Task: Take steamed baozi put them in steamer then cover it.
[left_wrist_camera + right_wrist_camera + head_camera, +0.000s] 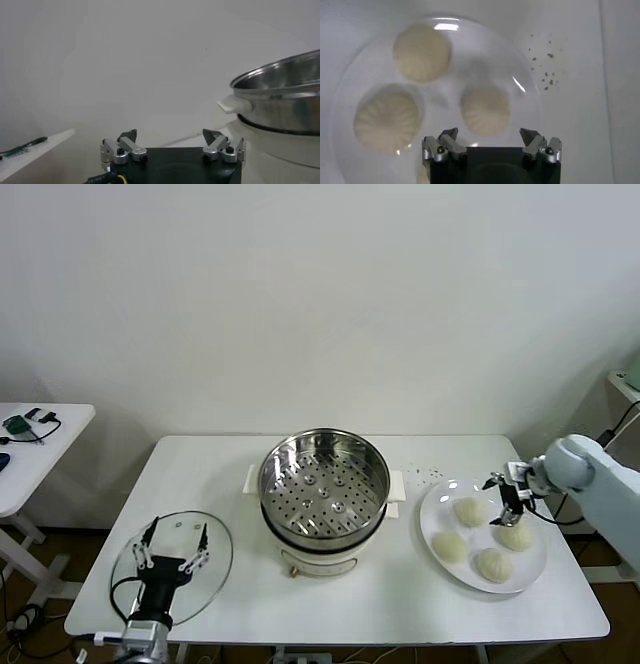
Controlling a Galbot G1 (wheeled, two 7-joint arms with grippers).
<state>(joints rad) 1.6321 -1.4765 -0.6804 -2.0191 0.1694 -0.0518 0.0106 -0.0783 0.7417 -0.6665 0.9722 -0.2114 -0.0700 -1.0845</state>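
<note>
The steamer (pixel 324 484), a shiny steel pot with a perforated tray on a white base, stands empty at the table's centre; the left wrist view shows its side (pixel 285 95). Several cream-white baozi lie on a white plate (pixel 428 524) to its right, among them one (pixel 469 511) at the back and one (pixel 494 564) at the front. My right gripper (pixel 507 496) hovers open above the plate, just over a baozi (pixel 485 111), its jaws (pixel 490 134) holding nothing. My left gripper (pixel 172 546) is open and empty (pixel 172 135) over a glass lid (pixel 215 569) at the front left.
A white side table (pixel 40 444) with small items stands off to the left. Dark specks (pixel 430 474) dot the table between steamer and plate. The steamer's white side handle (pixel 234 104) juts toward my left gripper.
</note>
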